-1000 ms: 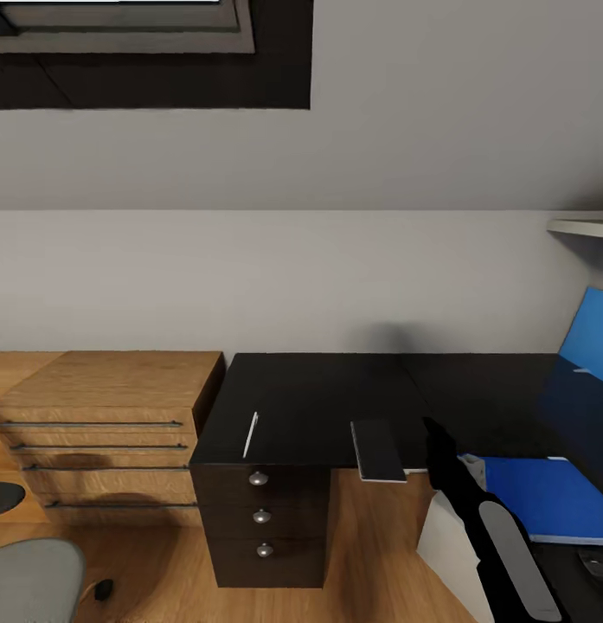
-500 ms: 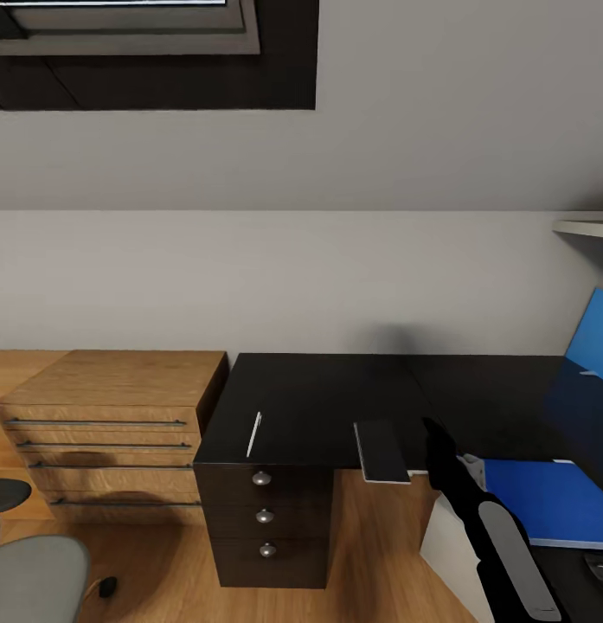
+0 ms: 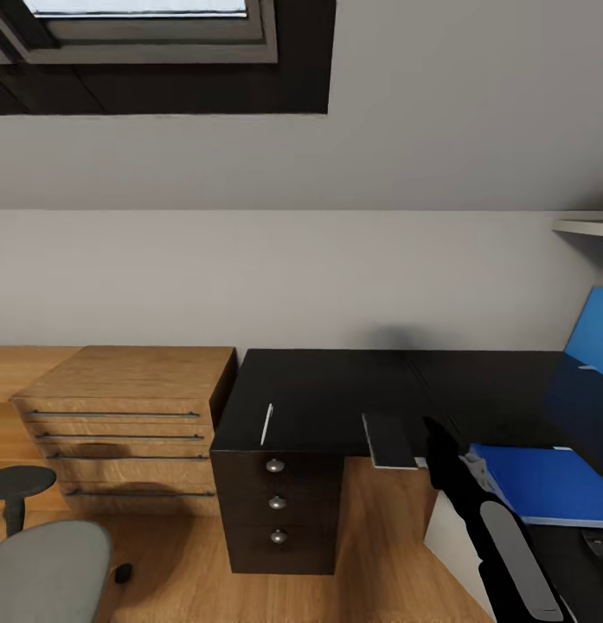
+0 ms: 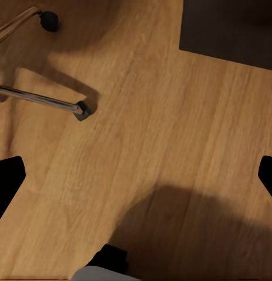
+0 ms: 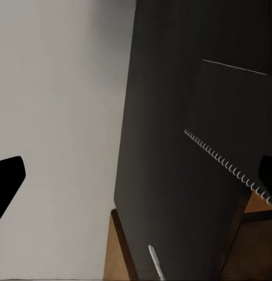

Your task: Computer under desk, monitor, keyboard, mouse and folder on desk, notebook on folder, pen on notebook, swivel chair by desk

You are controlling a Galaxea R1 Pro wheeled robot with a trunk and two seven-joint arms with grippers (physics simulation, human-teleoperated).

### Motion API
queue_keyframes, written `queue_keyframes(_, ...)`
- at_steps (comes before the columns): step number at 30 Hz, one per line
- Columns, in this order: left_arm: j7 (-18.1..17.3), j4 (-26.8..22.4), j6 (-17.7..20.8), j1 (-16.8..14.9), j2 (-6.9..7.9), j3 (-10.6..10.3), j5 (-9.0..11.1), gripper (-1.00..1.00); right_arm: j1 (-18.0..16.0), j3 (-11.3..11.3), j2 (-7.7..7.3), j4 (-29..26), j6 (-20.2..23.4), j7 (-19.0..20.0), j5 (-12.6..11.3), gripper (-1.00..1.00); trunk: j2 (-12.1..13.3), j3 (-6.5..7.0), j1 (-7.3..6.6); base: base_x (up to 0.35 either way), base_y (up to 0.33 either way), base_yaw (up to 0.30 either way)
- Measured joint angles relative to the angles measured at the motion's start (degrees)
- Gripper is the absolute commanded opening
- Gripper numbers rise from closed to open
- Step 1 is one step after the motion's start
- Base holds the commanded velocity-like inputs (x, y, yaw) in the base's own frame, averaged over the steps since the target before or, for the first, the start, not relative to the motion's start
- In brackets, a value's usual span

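Right gripper (image 5: 136,175) hung spread and empty over the surface (image 3: 336,389); approaching the notebook (image 3: 389,439) at two o'clock squarely seemed wise.

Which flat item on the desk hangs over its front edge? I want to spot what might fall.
The notebook, thin and grey, juts past the desk's front edge; the blue folder does not visibly overhang.
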Motion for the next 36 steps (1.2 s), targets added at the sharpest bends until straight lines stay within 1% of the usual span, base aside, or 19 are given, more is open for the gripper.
queue_keyframes(8, 0.04, -0.32, 0.00, 0.00, -0.08, -0.01, 0.07, 1.00, 0.00, -0.12, 0.00, 0.07, 0.00, 0.18, -0.17, 1.00, 0.00, 0.00, -0.02, -0.046, 0.035, 0.000)
queue_keyframes(10, 0.07, -1.40, 0.01, -0.01, -0.12, -0.13, 0.07, 1.00, 0.00, -0.17, 0.06, 0.08, -0.01, 0.12, -0.28, 1.00, -0.01, 0.00, -0.02, -0.003, 0.003, 0.000)
queue_keyframes(13, 0.16, -3.32, 0.01, 0.00, -0.07, -0.08, 0.09, 1.00, 0.00, -0.19, 0.15, 0.38, 0.06, 0.14, -0.45, 1.00, -1.19, -0.53, 0.63, 0.000, 0.000, 0.000)
queue_keyframes(36, 0.36, -3.59, 0.01, 0.00, -0.08, -0.14, 0.10, 1.00, 0.08, -0.20, 0.09, 0.68, 0.16, 0.07, -0.47, 1.00, -10.42, -4.66, 5.68, 0.000, 0.000, 0.000)
